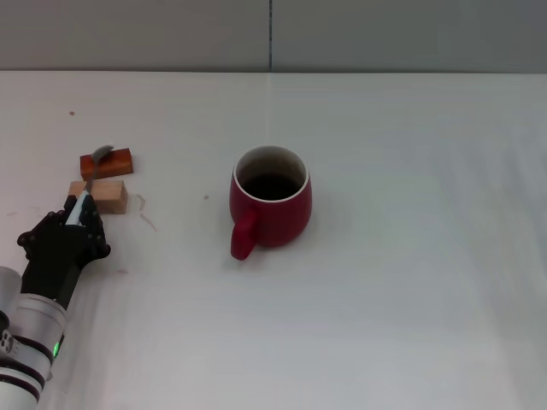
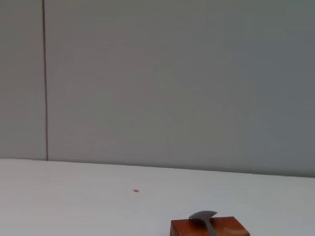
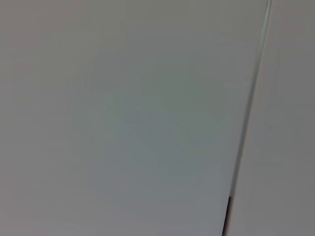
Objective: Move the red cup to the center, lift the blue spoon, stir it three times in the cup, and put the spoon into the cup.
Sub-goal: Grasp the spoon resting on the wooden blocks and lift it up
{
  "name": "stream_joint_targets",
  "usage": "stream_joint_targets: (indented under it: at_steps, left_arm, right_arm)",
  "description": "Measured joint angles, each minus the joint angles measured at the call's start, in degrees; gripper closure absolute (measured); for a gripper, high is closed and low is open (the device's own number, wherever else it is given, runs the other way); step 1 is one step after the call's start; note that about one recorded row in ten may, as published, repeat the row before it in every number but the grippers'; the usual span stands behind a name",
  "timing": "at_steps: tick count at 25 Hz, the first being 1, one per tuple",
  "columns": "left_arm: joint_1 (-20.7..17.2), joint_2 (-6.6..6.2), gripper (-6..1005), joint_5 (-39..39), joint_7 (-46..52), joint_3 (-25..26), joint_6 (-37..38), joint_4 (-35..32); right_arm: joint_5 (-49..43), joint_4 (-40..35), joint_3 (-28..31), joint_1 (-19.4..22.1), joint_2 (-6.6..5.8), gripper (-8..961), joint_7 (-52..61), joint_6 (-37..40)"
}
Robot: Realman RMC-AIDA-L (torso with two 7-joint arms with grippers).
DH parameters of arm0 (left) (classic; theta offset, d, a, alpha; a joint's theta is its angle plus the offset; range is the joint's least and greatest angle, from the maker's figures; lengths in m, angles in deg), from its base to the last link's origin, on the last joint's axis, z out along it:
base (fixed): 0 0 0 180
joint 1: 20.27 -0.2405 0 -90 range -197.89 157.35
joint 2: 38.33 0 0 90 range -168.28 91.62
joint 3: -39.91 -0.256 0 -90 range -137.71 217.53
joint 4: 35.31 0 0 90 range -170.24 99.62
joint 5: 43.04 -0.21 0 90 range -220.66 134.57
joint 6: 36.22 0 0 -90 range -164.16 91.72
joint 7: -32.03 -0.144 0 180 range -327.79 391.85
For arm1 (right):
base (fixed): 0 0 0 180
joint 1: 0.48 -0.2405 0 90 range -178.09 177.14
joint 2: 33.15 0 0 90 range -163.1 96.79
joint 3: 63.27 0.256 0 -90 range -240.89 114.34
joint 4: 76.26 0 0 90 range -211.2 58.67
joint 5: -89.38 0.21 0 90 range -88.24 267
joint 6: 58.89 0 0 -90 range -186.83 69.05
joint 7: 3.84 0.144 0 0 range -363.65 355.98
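Note:
The red cup [image 1: 272, 209] stands upright near the middle of the table, its handle toward the front left and its inside dark. The blue spoon [image 1: 88, 190] lies across two small blocks at the left, with its silver bowl [image 1: 102, 153] on the orange-red block. In the left wrist view the bowl [image 2: 203, 216] shows on that block [image 2: 210, 227]. My left gripper [image 1: 80, 219] is at the near end of the pale-blue handle, fingers closed around it. The spoon still rests on the blocks. The right gripper is out of view.
An orange-red block [image 1: 107, 162] and a tan block [image 1: 109, 196] lie one behind the other at the left, under the spoon. The white table [image 1: 410, 282] runs back to a grey wall [image 1: 385, 34]. The right wrist view shows only wall.

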Motion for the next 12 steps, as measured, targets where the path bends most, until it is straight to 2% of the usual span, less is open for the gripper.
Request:
stream_joint_targets:
  at_steps: [5, 12]
  left_arm:
    - [-1.2, 0.07, 829, -0.8, 6.29, -0.07, -1.66, -2.41]
    - [-1.71, 0.08, 828, -2.6, 9.28, -0.13, -2.09, -3.03]
  right_arm:
    - [0.0, 0.09, 0.0, 0.17, 0.0, 356, -0.01, 0.19]
    - [0.0, 0.1, 0.0, 0.26, 0.03, 356, -0.03, 0.34]
